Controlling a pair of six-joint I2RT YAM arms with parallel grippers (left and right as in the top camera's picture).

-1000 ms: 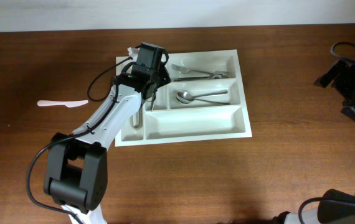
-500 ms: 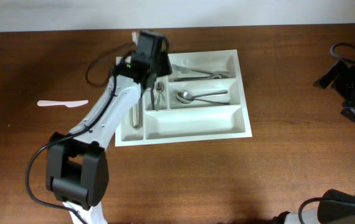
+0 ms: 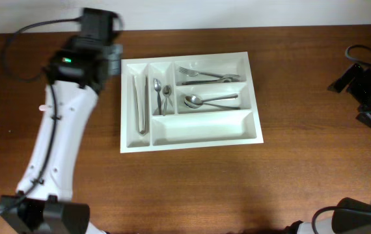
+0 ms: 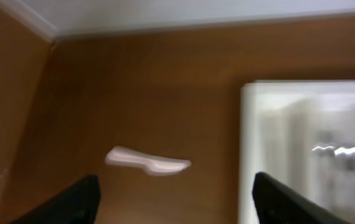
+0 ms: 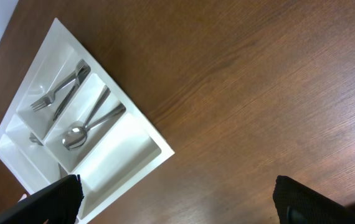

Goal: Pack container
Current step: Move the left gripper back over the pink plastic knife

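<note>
While the left gripper [image 4: 174,199] hovers over bare wood to the left of the container [image 3: 254,97], its two fingers stand wide apart with nothing between them. Left wrist view is blurred. It shows the white tray edge on the right and a white plastic knife-shaped piece [image 4: 147,163] lying on the table [image 3: 237,188], apart from the tray. The container sits flat near table centre, toward the back edge, long side running left to right. Leftmost narrow slot holds metal knives [image 3: 141,104] laid lengthwise, count unclear. Next narrow slot holds small spoons [image 3: 161,96]. Top long slot has forks [image 3: 202,73]. Middle long slot has a large spoon [image 3: 208,101], bowl to the left. The right gripper [image 5: 176,202] is off at the table's right edge, well apart from the container, fingers spread wide and holding nothing. Right wrist view takes in the tray from afar, with forks and large spoon visible inside.
</note>
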